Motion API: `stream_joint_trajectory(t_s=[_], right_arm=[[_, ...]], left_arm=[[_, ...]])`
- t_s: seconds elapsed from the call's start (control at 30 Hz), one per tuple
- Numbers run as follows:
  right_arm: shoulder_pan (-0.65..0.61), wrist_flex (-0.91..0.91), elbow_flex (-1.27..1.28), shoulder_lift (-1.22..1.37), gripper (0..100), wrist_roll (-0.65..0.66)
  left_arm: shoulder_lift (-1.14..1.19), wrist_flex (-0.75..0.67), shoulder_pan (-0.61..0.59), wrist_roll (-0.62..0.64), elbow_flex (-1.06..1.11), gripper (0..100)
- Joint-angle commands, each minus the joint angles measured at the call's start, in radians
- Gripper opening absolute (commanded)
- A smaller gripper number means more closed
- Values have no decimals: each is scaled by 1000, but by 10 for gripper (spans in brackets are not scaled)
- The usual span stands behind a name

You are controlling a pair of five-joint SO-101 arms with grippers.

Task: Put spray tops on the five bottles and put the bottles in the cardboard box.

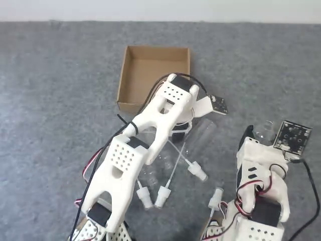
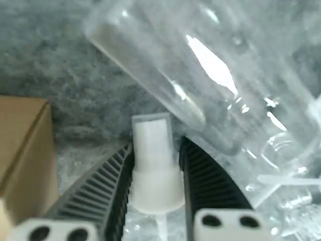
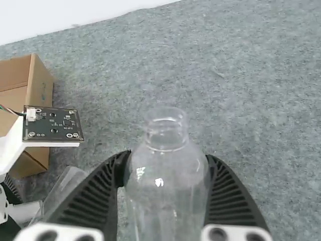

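Note:
My left gripper (image 2: 156, 148) is closing on a white spray top (image 2: 155, 170), close to a clear bottle (image 2: 200, 75) that lies on its side just beyond it. In the high view that gripper (image 1: 183, 128) hangs just in front of the cardboard box (image 1: 153, 48), beside the lying bottle (image 1: 203, 131). My right gripper (image 3: 166, 160) is shut on an upright clear bottle (image 3: 165, 150) with a bare open neck. Seen from above, the right gripper (image 1: 261, 134) holds this bottle (image 1: 264, 129) at the right of the table.
Several loose spray tops (image 1: 197, 171) (image 1: 163, 194) (image 1: 144, 197) (image 1: 215, 199) with long tubes lie on the grey carpet between the arms. Another clear bottle (image 1: 155, 170) lies under the left arm. The box's corner (image 3: 25, 85) and the left arm's camera board (image 3: 50, 125) stand near the right gripper.

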Motion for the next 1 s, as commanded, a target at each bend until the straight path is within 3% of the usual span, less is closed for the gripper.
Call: stream_joint_trajectory(t_s=[0.0,0.17,0.43,0.97], right_arm=[[5,-16,-9,-19,101,-2],[5,-16,-9,-19,101,-2],[5,-16,-9,-19,101,-2],[4,-16,-8,-19,101,-2]], left_arm=[[-12,31,2,-5,-1,81],[-21,31,8,9,-24,15],[-60,34,6,132,-105,14],[-566,34,8,267,99,14]])
